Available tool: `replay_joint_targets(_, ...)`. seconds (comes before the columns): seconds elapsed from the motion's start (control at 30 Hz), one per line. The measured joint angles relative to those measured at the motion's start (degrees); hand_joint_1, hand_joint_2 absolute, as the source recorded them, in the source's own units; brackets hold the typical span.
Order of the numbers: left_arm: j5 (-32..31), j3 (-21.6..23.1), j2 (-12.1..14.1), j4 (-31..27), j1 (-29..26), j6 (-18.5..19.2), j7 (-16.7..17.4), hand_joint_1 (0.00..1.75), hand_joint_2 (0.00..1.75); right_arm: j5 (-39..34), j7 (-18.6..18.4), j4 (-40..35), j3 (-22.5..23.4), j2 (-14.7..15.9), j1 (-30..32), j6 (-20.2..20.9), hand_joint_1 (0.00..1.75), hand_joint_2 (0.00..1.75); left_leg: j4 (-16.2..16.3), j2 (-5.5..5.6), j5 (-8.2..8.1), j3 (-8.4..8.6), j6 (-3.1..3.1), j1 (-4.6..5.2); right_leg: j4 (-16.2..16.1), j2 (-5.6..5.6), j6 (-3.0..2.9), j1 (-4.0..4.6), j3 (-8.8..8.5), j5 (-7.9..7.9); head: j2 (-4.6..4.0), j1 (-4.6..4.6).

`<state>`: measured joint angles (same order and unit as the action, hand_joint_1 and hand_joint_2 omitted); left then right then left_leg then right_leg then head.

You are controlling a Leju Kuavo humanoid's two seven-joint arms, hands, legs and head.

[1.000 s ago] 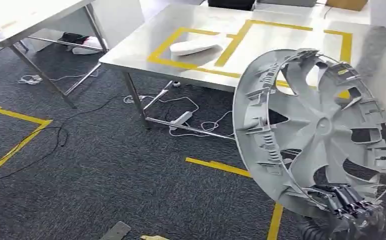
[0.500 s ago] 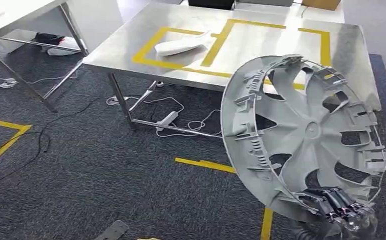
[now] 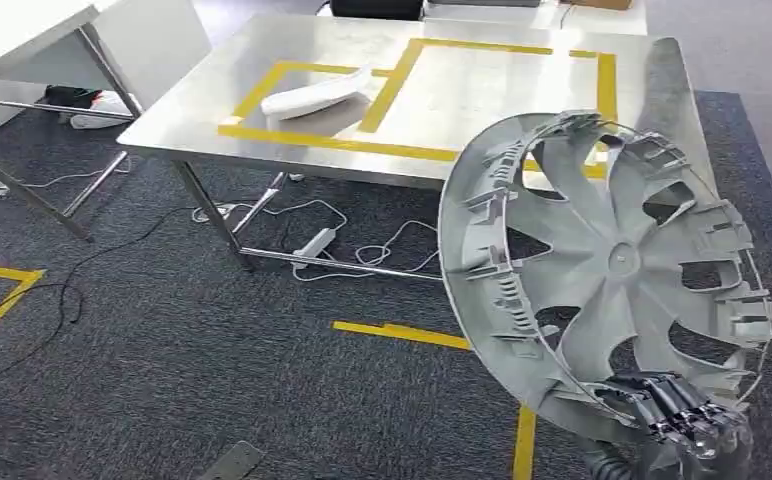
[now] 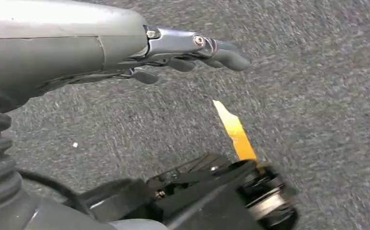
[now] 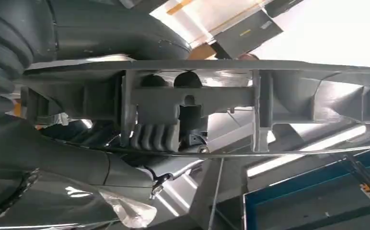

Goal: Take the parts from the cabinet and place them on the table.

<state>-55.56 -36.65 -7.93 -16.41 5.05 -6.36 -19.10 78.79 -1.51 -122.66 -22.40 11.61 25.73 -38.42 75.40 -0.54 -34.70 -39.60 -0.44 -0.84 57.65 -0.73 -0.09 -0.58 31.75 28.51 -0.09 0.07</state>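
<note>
We've got one grey wheel cover [image 3: 612,270] up on edge, ribbed back facing us, our right hand [image 3: 677,415] with fingers [image 5: 154,136] wrapped round its bottom rim, one white part [image 3: 312,95] already on the steel bench [image 3: 482,110] ahead with open carpet between, left hand [image 4: 192,48] loose, holding nothing.

Grey wheel cover [image 3: 612,270], yellow-taped table [image 3: 522,100]
</note>
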Motion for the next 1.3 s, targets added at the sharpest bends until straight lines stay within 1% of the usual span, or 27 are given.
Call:
replay_joint_targets(0.03,0.09,0.04,0.00,0.00,0.02,0.00,0.00,0.00,1.75,0.15,-0.13,0.00,-0.13,0.02,-0.05,0.00,1.75,1.75,-3.34,0.03,2.64,1.20,0.36,0.09,0.00,-0.26,-0.01,0.13,-0.27,0.15,0.00,-0.02)
replay_joint_targets(0.1,0.28,0.07,0.07,-0.02,0.08,0.00,0.00,0.00,1.75,0.28,-0.41,-0.02,-0.39,0.13,-0.22,0.00,1.75,1.75,-13.32,0.66,8.26,5.28,1.60,0.56,-0.02,-0.74,0.12,0.36,-0.91,0.52,0.00,0.00)
replay_joint_targets(0.13,0.33,0.07,0.37,0.00,0.15,0.00,0.00,0.00,1.75,0.28,-0.50,0.00,-0.46,0.15,-0.39,0.00,1.75,1.75,-14.99,1.26,7.63,6.17,2.20,0.75,0.06,-0.86,0.33,0.61,-0.92,0.71,0.00,0.18)
replay_joint_targets(0.17,0.35,0.11,0.31,0.00,0.19,0.00,0.00,0.00,1.75,0.33,-0.57,-0.02,-0.48,0.22,-0.54,0.00,1.75,1.75,-16.56,1.19,7.41,6.59,2.10,0.74,0.28,-1.13,0.61,0.56,-0.60,0.80,0.00,0.02)
replay_joint_targets(0.2,0.37,0.11,0.31,0.00,0.25,0.00,0.04,0.00,1.75,0.37,-0.59,-0.02,-0.52,0.24,-0.55,0.00,1.75,1.75,-16.29,1.05,7.32,6.33,1.95,0.91,0.16,-1.12,0.90,0.39,-0.37,0.68,0.00,0.13)
replay_joint_targets(0.27,0.39,0.17,0.31,0.00,0.28,0.00,0.04,0.00,1.75,0.39,-0.68,-0.02,-0.57,0.35,-0.54,0.00,1.75,1.75,-16.82,1.02,7.33,6.46,2.18,0.89,-0.17,-1.15,1.58,0.31,-0.49,0.82,0.00,0.06)
replay_joint_targets(0.3,0.39,0.22,0.28,0.00,0.29,0.00,0.04,0.00,1.75,0.39,-0.68,-0.13,-0.61,0.55,-0.49,0.00,1.75,1.75,-17.58,0.80,7.70,7.00,2.28,0.31,0.26,-0.93,1.83,0.23,-0.12,1.32,0.00,0.02)
replay_joint_targets(0.33,0.41,0.26,0.37,0.00,0.32,0.00,0.04,0.00,1.75,0.39,-0.68,-0.20,-0.68,0.70,-0.52,0.00,1.75,1.75,-17.83,0.76,7.61,7.21,2.50,0.28,2.02,-0.32,2.09,0.35,0.61,2.43,0.00,0.45)
replay_joint_targets(0.43,0.42,0.42,0.26,0.00,0.30,-0.04,0.04,0.00,1.75,0.55,-0.61,-0.20,-0.87,0.83,-0.84,0.00,1.75,1.75,-17.80,0.39,7.30,7.37,2.80,0.29,14.95,0.14,2.91,-0.14,7.69,7.60,0.00,0.61)
replay_joint_targets(0.47,0.42,0.46,0.24,0.00,0.23,-0.04,0.04,0.00,1.75,0.55,-0.68,-0.17,-0.92,0.94,-0.74,0.00,1.75,1.75,-17.73,0.32,7.17,7.44,2.77,0.28,17.16,0.18,3.08,-0.20,9.27,7.71,0.00,0.65)
replay_joint_targets(0.5,0.39,0.48,0.20,0.00,0.19,0.00,0.04,0.00,1.75,0.52,-0.81,-0.17,-0.94,0.98,-0.65,0.00,1.75,1.75,-17.72,0.29,6.98,7.65,2.63,0.23,16.61,0.25,3.25,-0.36,9.48,6.32,0.00,0.64)
replay_joint_targets(0.53,0.39,0.50,0.09,0.00,0.18,0.00,0.04,0.00,1.75,0.55,-0.92,-0.17,-0.94,1.03,-0.64,0.00,1.75,1.75,-17.71,0.28,6.73,7.95,2.48,0.18,13.83,0.34,3.39,-0.53,8.46,3.97,0.00,0.63)
replay_joint_targets(0.6,0.42,0.52,-0.02,0.00,0.21,0.02,0.04,0.00,1.75,0.59,-0.92,-0.17,-1.00,1.09,-0.69,0.00,1.75,1.75,-17.54,0.27,6.01,8.83,1.94,0.06,3.89,1.18,3.64,-0.84,3.88,-1.85,0.00,0.66)
replay_joint_targets(0.63,0.42,0.50,0.02,0.00,0.23,0.00,0.04,0.00,1.75,0.61,-0.92,-0.15,-1.05,1.11,-0.80,0.00,1.75,1.75,-17.49,0.24,5.66,8.97,1.47,0.31,1.93,1.85,3.78,-0.65,2.63,-1.10,0.00,0.68)
replay_joint_targets(0.67,0.44,0.52,0.00,0.00,0.30,0.00,0.04,0.00,1.75,0.66,-0.92,-0.28,-1.09,1.11,-0.77,0.00,1.75,1.75,-16.95,0.24,5.28,8.89,1.12,0.58,0.37,1.53,3.03,-0.53,1.51,-0.59,0.00,0.79)
replay_joint_targets(0.77,0.44,0.52,0.00,0.00,0.26,0.00,0.04,0.00,1.75,0.59,-1.11,-0.33,-1.09,1.14,-0.57,0.00,1.75,1.75,-17.33,-0.14,5.21,9.19,0.55,0.54,1.01,1.10,1.91,-0.31,1.87,-0.24,0.00,0.59)
replay_joint_targets(0.83,0.44,0.55,0.00,0.00,0.38,0.00,0.04,0.00,1.75,0.59,-1.14,-0.42,-1.05,1.16,-0.61,0.00,1.75,1.75,-15.67,-0.05,3.74,9.15,-0.08,0.37,0.69,0.99,0.95,-0.64,1.03,-0.08,0.00,0.39)
replay_joint_targets(0.93,0.44,0.55,0.00,0.00,0.27,0.00,0.04,0.00,1.75,0.70,-1.05,-0.44,-1.05,1.16,-0.68,0.00,1.75,1.75,-2.11,0.02,-1.76,2.20,-0.33,0.36,0.70,0.79,0.07,-0.41,0.38,0.57,0.00,0.09)
replay_joint_targets(0.97,0.44,0.55,-0.02,0.02,0.13,0.00,0.04,0.00,1.75,0.70,-1.07,-0.44,-1.05,1.16,-0.64,0.00,1.75,1.75,0.93,0.03,-2.33,0.27,-0.27,0.37,0.70,0.62,-0.06,-0.28,0.16,0.77,0.00,0.02)
replay_joint_targets(1.0,0.44,0.55,-0.02,0.02,0.03,0.00,0.04,0.00,1.75,0.68,-1.07,-0.44,-1.05,1.16,-0.61,0.00,1.75,1.75,1.26,0.03,-1.37,-0.47,-0.09,0.37,0.71,0.39,-0.05,-0.14,-0.14,0.95,0.00,0.11)
replay_joint_targets(1.03,0.44,0.55,-0.02,0.02,0.00,0.00,0.04,0.00,1.75,0.68,-1.07,-0.44,-1.05,1.16,-0.60,0.00,1.75,1.75,-0.82,0.05,1.02,0.03,0.24,0.43,0.71,0.12,-0.03,0.00,-0.52,1.20,0.00,0.07)
replay_joint_targets(1.1,0.44,0.55,0.00,0.02,0.03,0.00,0.04,0.00,1.75,0.68,-1.07,-0.48,-1.05,1.16,-0.64,0.00,1.75,1.75,-10.27,0.28,7.38,3.52,1.38,0.77,0.70,-0.22,0.00,0.34,-1.50,1.77,0.00,0.07)
replay_joint_targets(1.13,0.44,0.55,0.06,0.02,0.05,0.00,0.04,0.00,1.75,0.70,-1.07,-0.48,-1.05,1.16,-0.64,0.00,1.75,1.75,-13.84,0.72,8.64,4.84,2.19,1.13,0.66,-0.31,0.01,0.30,-1.64,2.03,0.00,0.09)
replay_joint_targets(1.17,0.44,0.55,0.35,0.02,0.12,0.00,0.04,0.00,1.75,0.70,-1.07,-0.48,-1.05,1.16,-0.70,0.00,1.75,1.75,-14.44,0.82,7.90,5.38,2.67,1.21,0.81,-0.40,0.45,0.74,-1.68,2.36,0.00,0.39)
replay_joint_targets(1.2,0.44,0.55,0.26,0.02,0.25,0.00,0.04,0.00,1.75,0.72,-1.05,-0.48,-1.05,1.16,-0.70,0.00,1.75,1.75,-15.75,0.72,7.18,5.89,2.50,1.39,0.81,-0.50,0.78,0.33,-1.33,2.26,0.00,0.13)
replay_joint_targets(1.27,0.46,0.57,0.26,0.02,0.23,0.00,0.11,0.00,1.75,0.74,-1.14,-0.50,-1.07,1.16,-0.73,0.00,1.75,1.75,-15.90,0.73,7.15,5.68,2.57,1.57,0.36,-0.45,1.32,0.09,-1.34,2.23,0.00,0.15)
replay_joint_targets(1.3,0.48,0.61,0.20,0.02,0.23,0.02,0.11,0.00,1.75,0.76,-1.14,-0.50,-1.11,1.16,-0.70,0.00,1.75,1.75,-16.91,0.66,7.43,6.31,2.64,1.05,0.34,-0.41,1.75,0.32,-1.53,2.55,0.00,0.18)
